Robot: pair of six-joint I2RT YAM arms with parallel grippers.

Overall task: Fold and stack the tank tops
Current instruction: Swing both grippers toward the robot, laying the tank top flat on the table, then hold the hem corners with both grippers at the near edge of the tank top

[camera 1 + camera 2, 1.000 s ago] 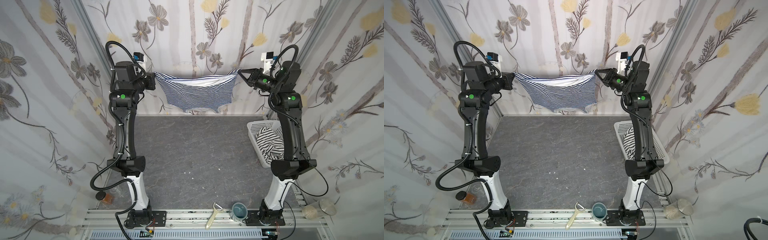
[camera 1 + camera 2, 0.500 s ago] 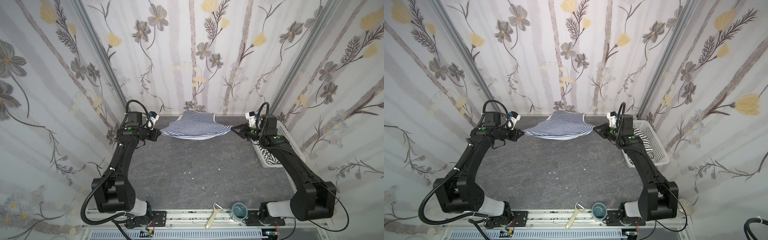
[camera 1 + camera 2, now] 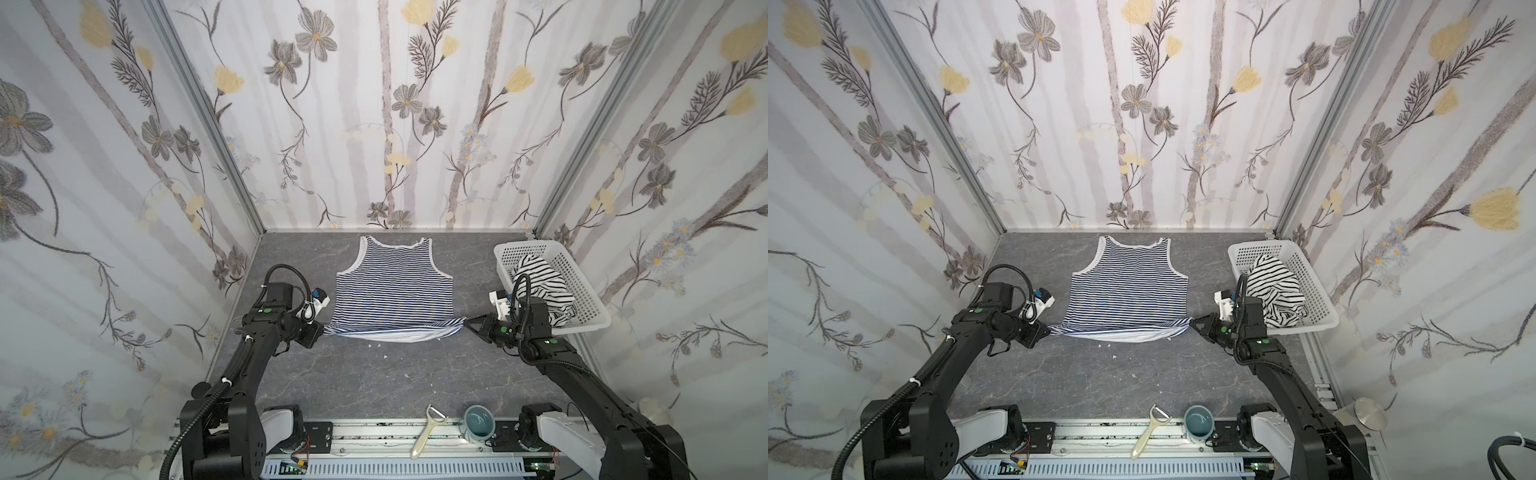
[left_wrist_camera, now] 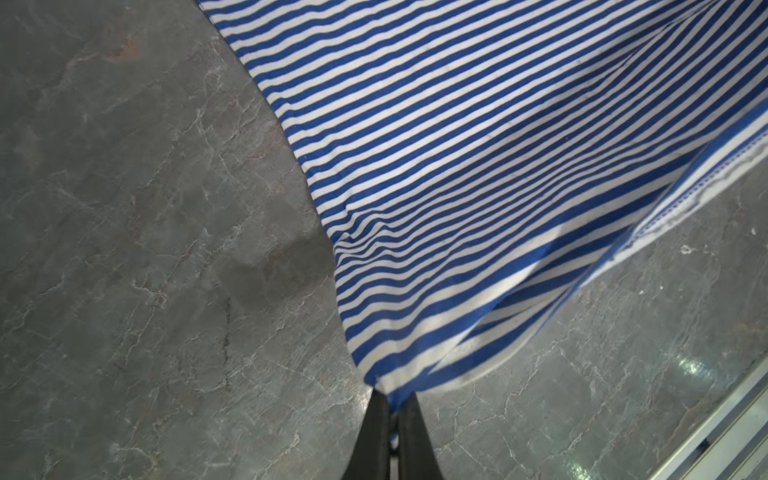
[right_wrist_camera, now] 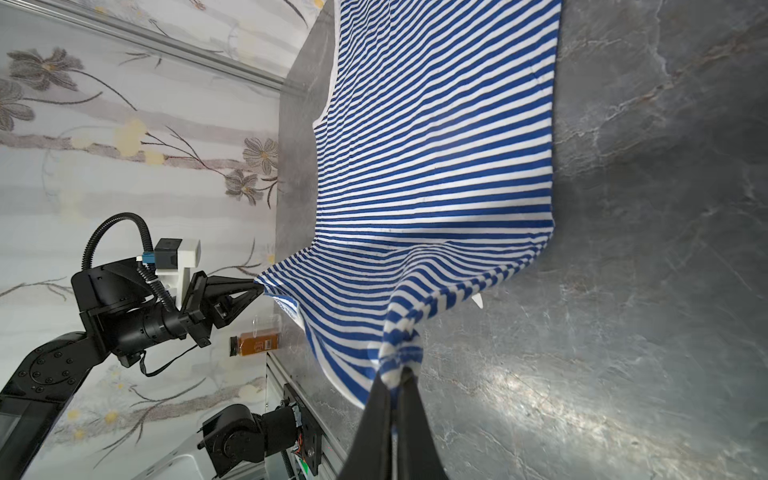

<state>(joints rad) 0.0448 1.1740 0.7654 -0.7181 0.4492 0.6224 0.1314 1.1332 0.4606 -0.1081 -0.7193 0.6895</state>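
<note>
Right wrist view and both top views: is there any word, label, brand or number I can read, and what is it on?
No text is readable in any view.
Amber bottle: it carries a label with dark marks, too small and blurred to read.
Navy-striped tank top, black-striped tank top, white basket: no print or tag shows.

The tank top shows navy-and-white stripes (white trim).

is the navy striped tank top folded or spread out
Spread, not folded: the navy striped tank top lies flat on the table, only its hem corners pinched by the left claw and right claw.
</note>
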